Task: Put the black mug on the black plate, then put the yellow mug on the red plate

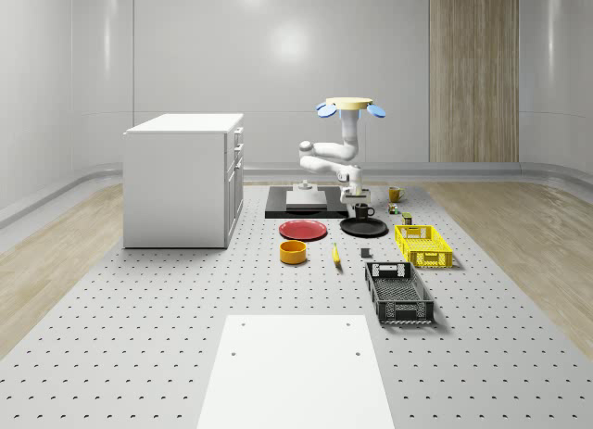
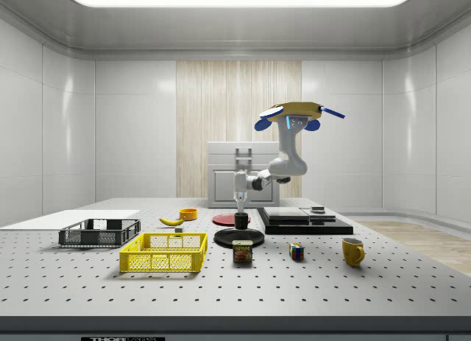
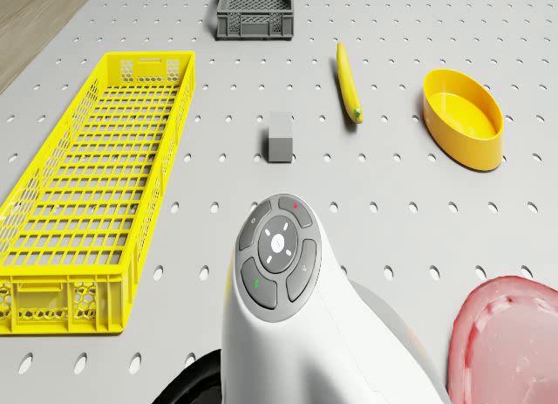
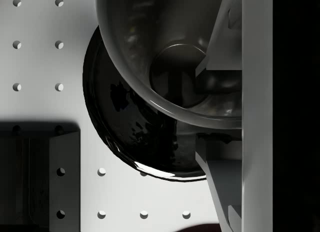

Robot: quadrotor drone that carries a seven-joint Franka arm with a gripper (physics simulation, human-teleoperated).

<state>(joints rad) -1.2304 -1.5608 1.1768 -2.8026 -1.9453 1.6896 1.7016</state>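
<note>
from the whole-scene view i see my drone (image 1: pixel 347 106) hovering above the far part of the perforated table (image 1: pixel 185 299), over the dark slab (image 1: pixel 278 205) beyond the plates, with the arm bent down in front of it. the gripper (image 1: pixel 359 199) sits right over the black mug (image 1: pixel 361 210), and the wrist view puts the fingers (image 4: pixel 220 36) across the mug's rim, one inside the cup and one outside, pinched on its wall. the mug hangs above the middle of the black plate (image 1: pixel 364 228); its base doesn't touch the plate. the red plate (image 1: pixel 303 230) lies just beside the black plate, on the whole-scene view's left. the yellow mug (image 1: pixel 396 194) stands apart, farther back on that view's right. nearer the camera are a yellow bowl (image 1: pixel 293 252), a banana (image 1: pixel 335 255), a yellow crate (image 1: pixel 423 245) and a black crate (image 1: pixel 398 292). the side view shows a spam can (image 2: pixel 243 252) and a colour cube (image 2: pixel 296 252) near the yellow crate.
</note>
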